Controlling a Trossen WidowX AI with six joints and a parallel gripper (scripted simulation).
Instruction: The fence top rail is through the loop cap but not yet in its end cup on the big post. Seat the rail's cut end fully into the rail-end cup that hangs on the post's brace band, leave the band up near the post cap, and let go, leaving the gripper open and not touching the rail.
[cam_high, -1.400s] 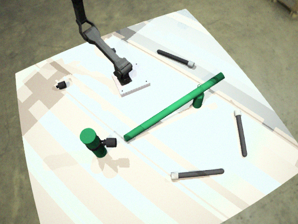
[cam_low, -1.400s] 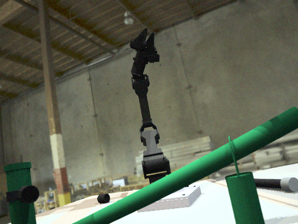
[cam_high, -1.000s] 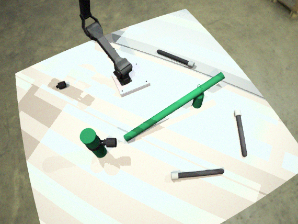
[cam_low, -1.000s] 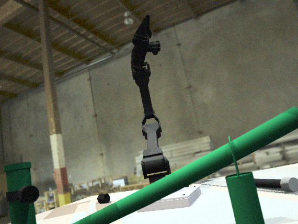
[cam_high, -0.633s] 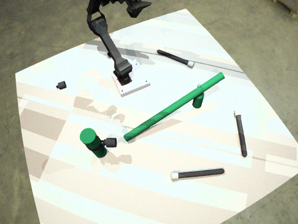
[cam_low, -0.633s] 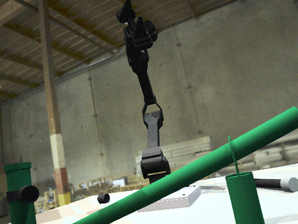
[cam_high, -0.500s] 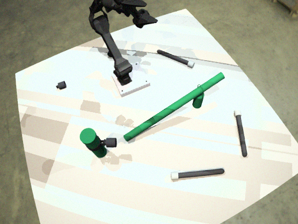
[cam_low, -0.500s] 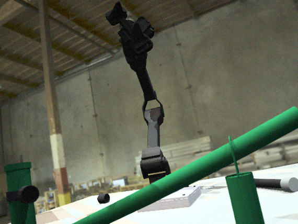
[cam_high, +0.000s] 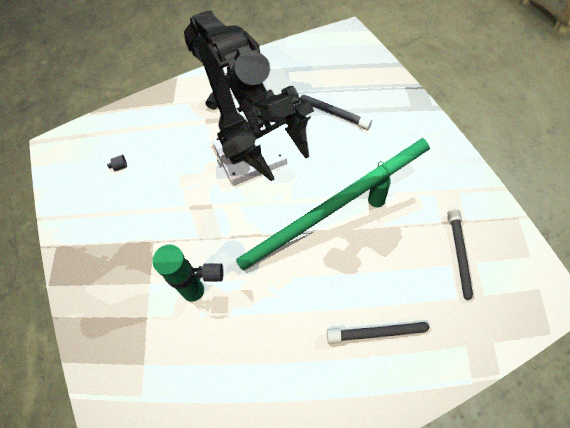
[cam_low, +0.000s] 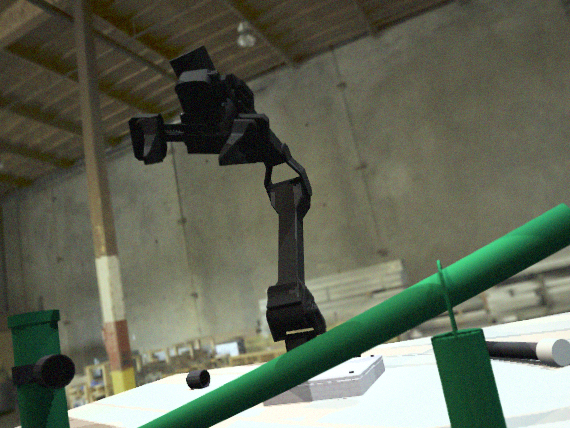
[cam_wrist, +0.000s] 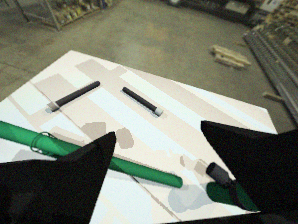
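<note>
The green rail runs through the wire loop on the short green post and slopes down toward the big post. The dark cup sticks out from the brace band, a little below the post's cap. The rail's lower end is outside the cup, with a gap between them in the top view and the wrist view. My gripper is wide open and empty, high above the table and away from the rail.
Dark rods with pale caps lie beyond the rail, one near the front and another at the right in the top view. A third rod lies behind the rail. A small black fitting lies left of my base in the top view.
</note>
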